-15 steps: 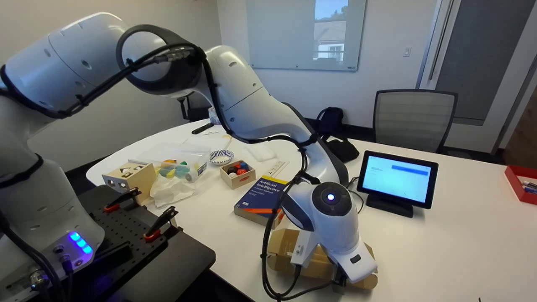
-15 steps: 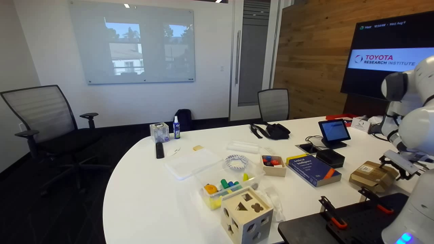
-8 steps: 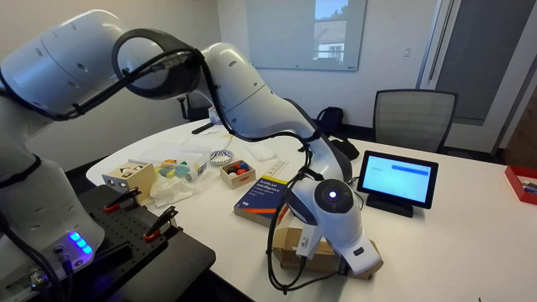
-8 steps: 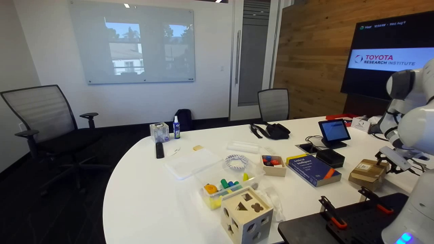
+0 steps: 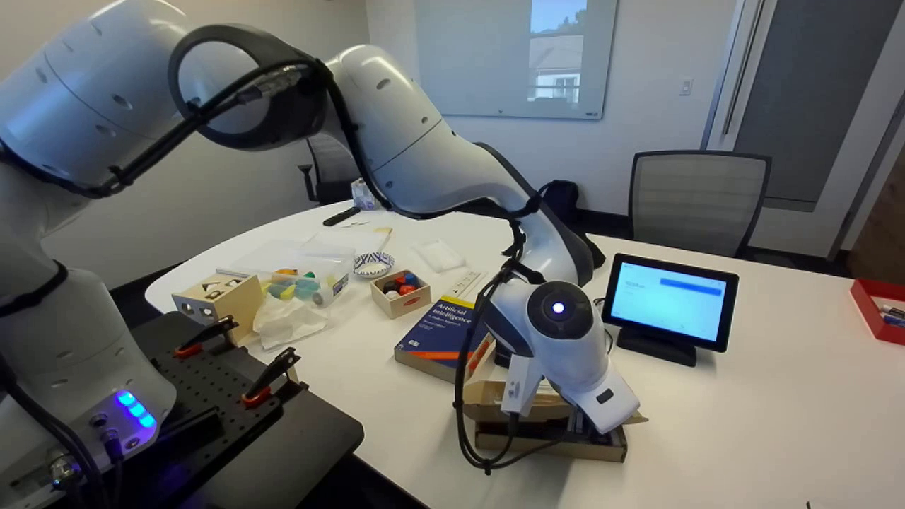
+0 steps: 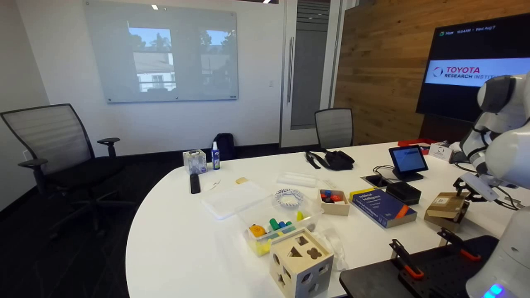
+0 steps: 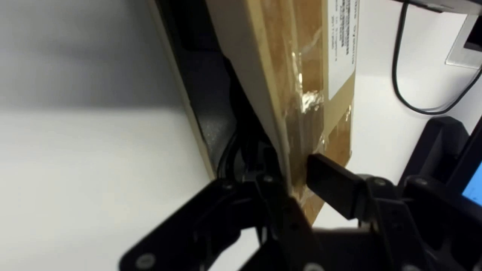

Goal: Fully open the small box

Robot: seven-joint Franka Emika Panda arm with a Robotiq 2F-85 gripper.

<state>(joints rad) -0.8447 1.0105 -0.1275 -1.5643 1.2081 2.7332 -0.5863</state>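
Observation:
The small box [image 5: 597,450] is a brown cardboard box on the white table, seen in both exterior views. Its taped lid [image 7: 307,71], carrying a white label, is tilted up from the tray part, leaving a gap. Through that gap dark contents with black cables [image 7: 229,154] show in the wrist view. My gripper [image 7: 294,173] straddles the lid's edge near one end: one finger is on the inner side, the other presses the taped outer face. It looks shut on the lid. The inner fingertip is hard to make out against the dark contents. In an exterior view, the wrist hides most of the gripper.
A blue book [image 5: 438,336] lies beside the box, with a black device [image 6: 403,192] behind. A lit tablet [image 5: 668,300] stands farther back. Two black clamps with orange tips [image 6: 459,244] rise from the robot's mount. A wooden box of balls [image 6: 333,203] stands past the book.
The gripper's jaws have come together on the lid. The wrist has risen a little, and the lid has lifted, so the tray and its dark contents now show. The box has shifted slightly.

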